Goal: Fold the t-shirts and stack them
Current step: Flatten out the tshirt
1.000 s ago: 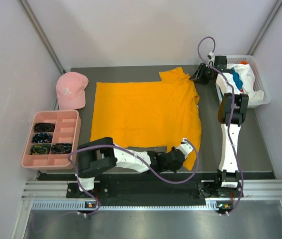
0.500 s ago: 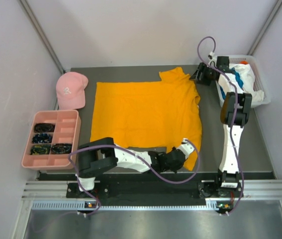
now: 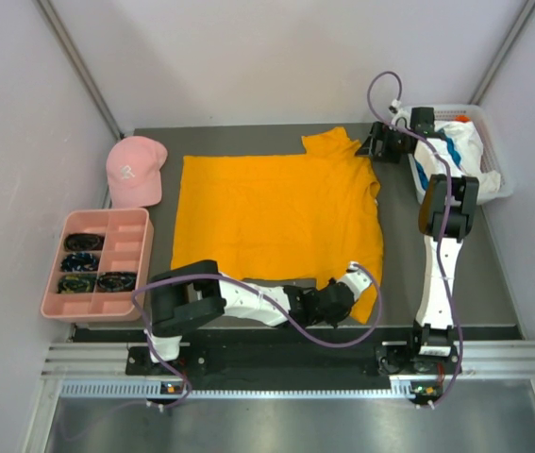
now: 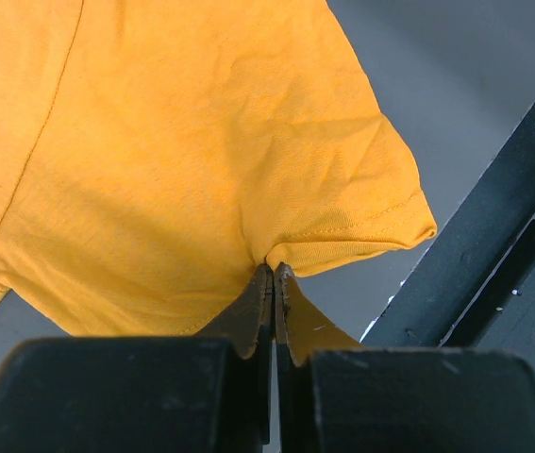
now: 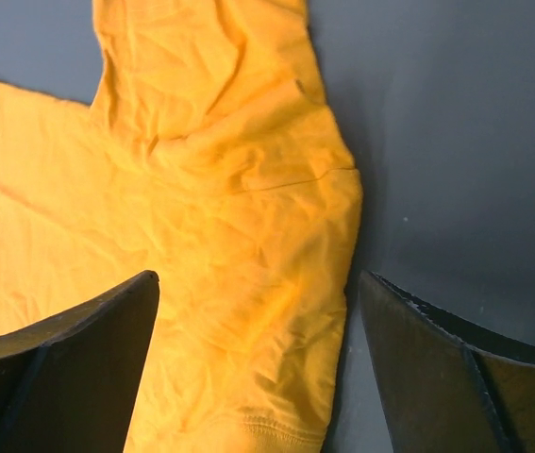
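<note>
We judge the first fold of the orange t-shirt [image 3: 276,212] is being set up; it lies spread flat, lightly creased, on the dark table [image 3: 394,236]. Our left pincer [image 4: 274,269] is clamped on a sleeve hem at its very tips. Our right pincer [image 5: 258,276] gapes wide, the shirt's far corner under and between its jaws. Next, we think, it must drop and pinch that cloth.

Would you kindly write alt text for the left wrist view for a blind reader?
The left hand is shut on the edge of an orange-yellow t-shirt, beside its sleeve cuff. The shirt lies on a dark grey table; a black rail crosses the lower right.
</note>
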Robot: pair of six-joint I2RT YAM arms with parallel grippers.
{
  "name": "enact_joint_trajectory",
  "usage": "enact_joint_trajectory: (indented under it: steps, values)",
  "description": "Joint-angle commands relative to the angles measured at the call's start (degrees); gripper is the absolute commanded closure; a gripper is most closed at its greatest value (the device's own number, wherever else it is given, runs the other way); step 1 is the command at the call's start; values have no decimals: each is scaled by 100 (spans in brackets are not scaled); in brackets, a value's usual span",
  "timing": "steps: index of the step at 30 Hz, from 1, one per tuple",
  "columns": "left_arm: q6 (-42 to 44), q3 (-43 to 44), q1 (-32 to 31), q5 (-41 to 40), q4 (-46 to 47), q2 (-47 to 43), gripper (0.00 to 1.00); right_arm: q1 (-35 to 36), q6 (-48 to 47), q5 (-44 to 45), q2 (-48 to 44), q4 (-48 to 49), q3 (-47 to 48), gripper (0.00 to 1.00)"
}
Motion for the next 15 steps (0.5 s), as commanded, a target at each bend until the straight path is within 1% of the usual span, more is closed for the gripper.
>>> enact_joint_trajectory:
  steps: [1, 4, 11, 15]
  values:
    - [13, 155, -29, 100, -105, 120, 100, 33, -447, -549, -437, 187, 232, 13]
    - [13, 164, -29, 74, -114, 120, 100, 104, -544, -549, -463, 152, 179, 11]
    - [-5, 173, -29, 83, -114, 155, 100, 253, -658, -1014, -464, 90, 170, 10]
    - [-40, 173, -29, 74, -105, 164, 100, 394, -694, -1033, -498, 46, 205, 10]
